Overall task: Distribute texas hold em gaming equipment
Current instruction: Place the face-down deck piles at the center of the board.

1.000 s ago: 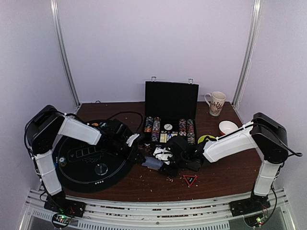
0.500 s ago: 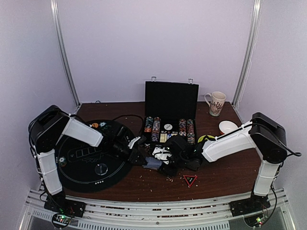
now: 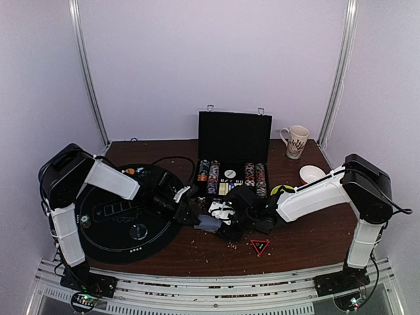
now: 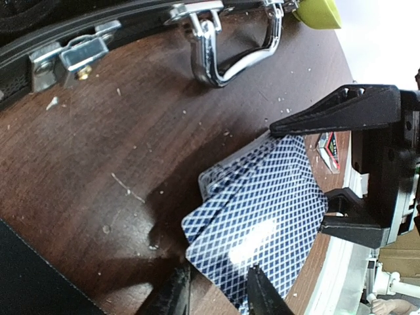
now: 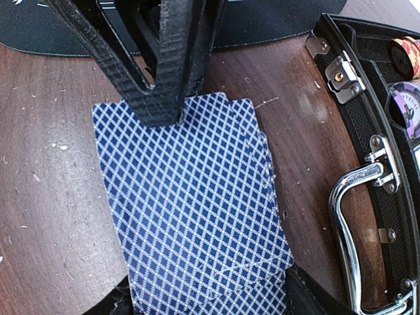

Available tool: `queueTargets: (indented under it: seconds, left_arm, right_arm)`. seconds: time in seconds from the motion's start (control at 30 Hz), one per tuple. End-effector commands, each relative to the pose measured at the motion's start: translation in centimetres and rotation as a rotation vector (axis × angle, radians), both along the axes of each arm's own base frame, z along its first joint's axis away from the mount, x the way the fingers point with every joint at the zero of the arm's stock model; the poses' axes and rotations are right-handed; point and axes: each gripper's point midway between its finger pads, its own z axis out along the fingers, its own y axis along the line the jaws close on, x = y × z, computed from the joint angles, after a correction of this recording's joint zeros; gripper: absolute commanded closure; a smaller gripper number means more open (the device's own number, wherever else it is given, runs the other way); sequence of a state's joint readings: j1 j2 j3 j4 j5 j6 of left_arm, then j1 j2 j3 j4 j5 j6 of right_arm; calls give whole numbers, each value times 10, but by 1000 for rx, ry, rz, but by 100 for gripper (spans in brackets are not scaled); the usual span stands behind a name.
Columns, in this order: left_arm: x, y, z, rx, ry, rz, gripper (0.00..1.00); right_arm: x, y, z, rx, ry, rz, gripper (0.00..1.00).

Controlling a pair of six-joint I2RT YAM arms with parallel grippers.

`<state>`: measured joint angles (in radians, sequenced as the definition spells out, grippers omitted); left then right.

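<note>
A deck of blue-diamond-backed cards (image 3: 209,224) lies low over the wood in front of the open case. My right gripper (image 3: 220,223) is shut on the deck (image 5: 190,210), its fingers at both long sides. The top card (image 4: 262,223) is slid off the pile. My left gripper (image 4: 216,282) stands narrowly open around that card's corner, one finger over it and one beside it. The left fingers (image 5: 157,65) meet the deck's far edge in the right wrist view. Poker chips (image 3: 213,172) stand in rows in the case. Small discs (image 3: 130,171) lie on the mat.
The black case (image 3: 234,134) stands open behind the deck, its chrome handle (image 5: 354,230) close to the cards. A round black felt mat (image 3: 111,220) lies at the left. A patterned mug (image 3: 296,141), a white dish (image 3: 312,174), a yellow-green bowl (image 3: 282,191) and a red triangle (image 3: 260,247) are at the right.
My left gripper has moved only very slightly right, close by the deck. The right gripper and the deck have stayed put.
</note>
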<state>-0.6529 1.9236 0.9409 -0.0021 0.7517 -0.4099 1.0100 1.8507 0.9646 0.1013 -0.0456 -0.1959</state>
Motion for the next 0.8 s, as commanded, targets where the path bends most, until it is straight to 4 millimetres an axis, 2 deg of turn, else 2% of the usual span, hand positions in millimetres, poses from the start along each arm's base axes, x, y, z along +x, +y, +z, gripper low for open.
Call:
queueTargets:
  seconds: [0.0,0.2,0.33,0.4,0.47,0.7,0.77]
  left_arm:
    - [5,9,-3,49,-24,17,66]
    - [10,2,4,18,-26,13,49]
    - [13,-2,0,19,-24,8,47]
    - [11,-4,-5,27,-10,-4,52]
    - [8,-8,-6,30,-5,-17,61]
    - [11,-12,6,11,-35,-17,91]
    - [12,-12,6,8,-38,-13,97]
  right_arm:
    - [-1,-16,-17,-93,13,-8,34]
    - [-1,-14,-18,-101,13,2,33]
    - [-1,-13,-18,-103,13,6,33]
    - [-1,-13,-18,-104,15,7,33]
    - [0,-12,-17,-100,13,7,33]
    - [0,-12,-19,-104,16,5,33]
    - [0,-12,-18,-104,14,5,33]
